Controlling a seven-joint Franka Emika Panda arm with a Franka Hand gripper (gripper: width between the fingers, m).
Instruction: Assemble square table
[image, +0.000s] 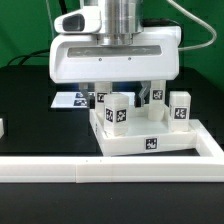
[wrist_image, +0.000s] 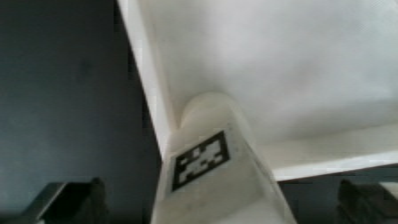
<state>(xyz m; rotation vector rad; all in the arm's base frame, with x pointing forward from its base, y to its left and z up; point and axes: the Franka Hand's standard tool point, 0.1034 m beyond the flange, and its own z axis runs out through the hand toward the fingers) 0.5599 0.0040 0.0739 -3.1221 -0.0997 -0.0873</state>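
My wrist view shows a white leg (wrist_image: 217, 150) with a tag standing on the tabletop (wrist_image: 285, 60), between my wide-open fingers (wrist_image: 71, 200). Only the exterior view shows my gripper (image: 125, 95) holding nothing, more legs (image: 180, 106) and the rail (image: 60, 170) in front

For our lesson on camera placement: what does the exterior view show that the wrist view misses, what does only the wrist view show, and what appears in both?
Only the exterior view shows the whole gripper with jaws open over the square table top, several upright legs, the border rail and the marker board. Only the wrist view gives a close look down one leg and its tag. Both share the white top, a tagged leg and the dark table surface.
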